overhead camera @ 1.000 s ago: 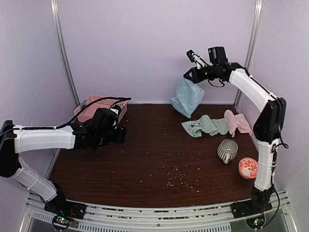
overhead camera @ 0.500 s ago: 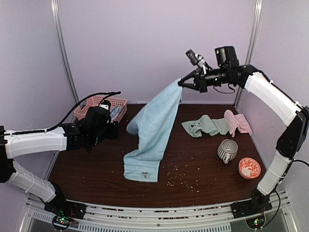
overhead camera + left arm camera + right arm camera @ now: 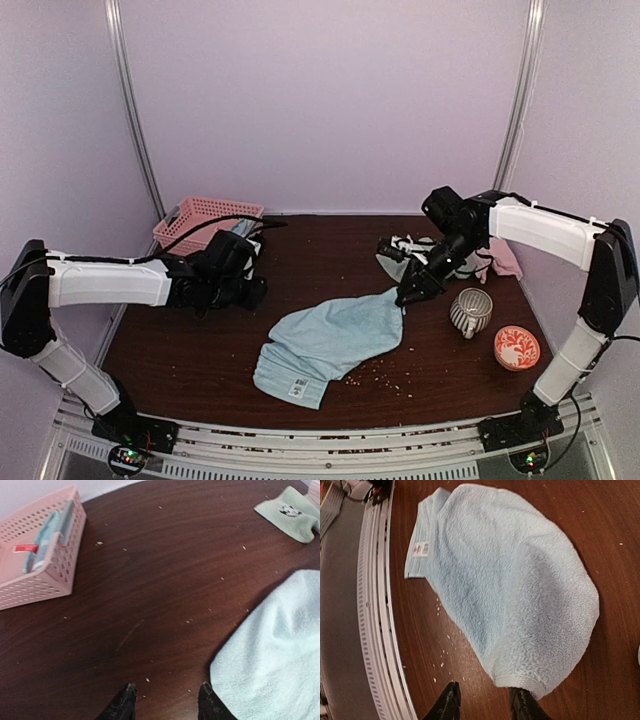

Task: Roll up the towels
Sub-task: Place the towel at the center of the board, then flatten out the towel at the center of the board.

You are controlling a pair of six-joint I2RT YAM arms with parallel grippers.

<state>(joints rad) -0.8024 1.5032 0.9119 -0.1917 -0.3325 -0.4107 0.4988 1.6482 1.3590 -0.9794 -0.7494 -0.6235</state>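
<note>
A plain light blue towel (image 3: 330, 340) lies crumpled on the middle of the table, label near the front edge; it also shows in the right wrist view (image 3: 510, 590) and the left wrist view (image 3: 275, 650). My right gripper (image 3: 405, 293) (image 3: 485, 705) is open well above the table at the towel's right corner, which lies next to one finger. My left gripper (image 3: 258, 290) (image 3: 167, 705) is open and empty, low at the towel's left edge. A sage green towel (image 3: 400, 255) (image 3: 292, 512) and a pink towel (image 3: 505, 258) lie at the back right, partly hidden by my right arm.
A pink basket (image 3: 205, 222) (image 3: 35, 565) at the back left holds another light blue cloth (image 3: 47, 532). A ribbed grey mug (image 3: 470, 310) and a red patterned bowl (image 3: 517, 347) stand at the right. Crumbs (image 3: 375, 370) are scattered on the wood near the front.
My right gripper came down from high at the back with the blue towel hanging from it, laid it on the table and opened. My left gripper shifted slightly toward the towel.
</note>
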